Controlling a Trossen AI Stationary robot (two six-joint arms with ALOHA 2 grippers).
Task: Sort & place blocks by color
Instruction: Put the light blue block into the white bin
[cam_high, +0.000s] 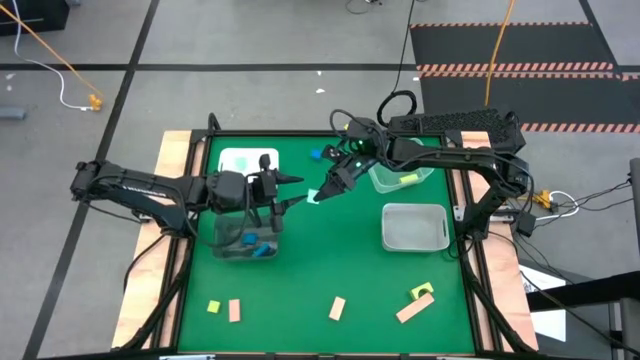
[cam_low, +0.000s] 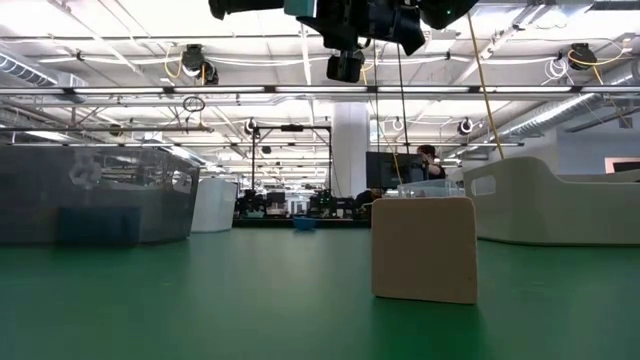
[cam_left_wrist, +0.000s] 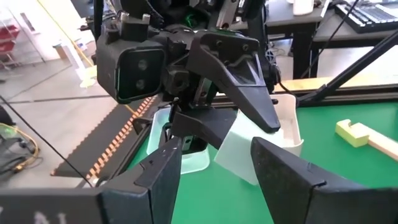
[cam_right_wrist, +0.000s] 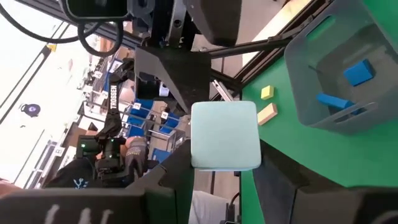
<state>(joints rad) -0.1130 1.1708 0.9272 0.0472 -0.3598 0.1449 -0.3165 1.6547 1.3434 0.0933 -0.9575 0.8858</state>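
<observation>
High over the middle of the green table my right gripper (cam_high: 322, 192) is shut on a pale teal block (cam_right_wrist: 225, 135). My left gripper (cam_high: 298, 191) faces it from the table's left, open. Its two fingers (cam_left_wrist: 165, 177) stand to either side of the block (cam_left_wrist: 239, 152), just short of it. Loose blocks lie near the front edge: a yellow-green one (cam_high: 213, 307), tan ones (cam_high: 235, 311) (cam_high: 337, 308), and a yellow-green one (cam_high: 423, 291) beside a tan bar (cam_high: 411, 311). One tan block (cam_low: 424, 248) fills the low view's middle. My right gripper pinches the pale teal block by two opposite faces (cam_right_wrist: 202, 158) between its two fingers. The fingers lie about level and come from the table's far right. The block is lifted clear, high above the table.
Under my left arm stands a clear tray (cam_high: 228, 240) with blue blocks (cam_high: 262, 249). A white tray (cam_high: 240, 160) sits at the far left, and a grey tray (cam_high: 415, 227) at the right. Behind it a clear tray (cam_high: 385, 180) holds a yellow-green block (cam_high: 408, 179). A blue block (cam_high: 318, 155) lies near the far edge.
</observation>
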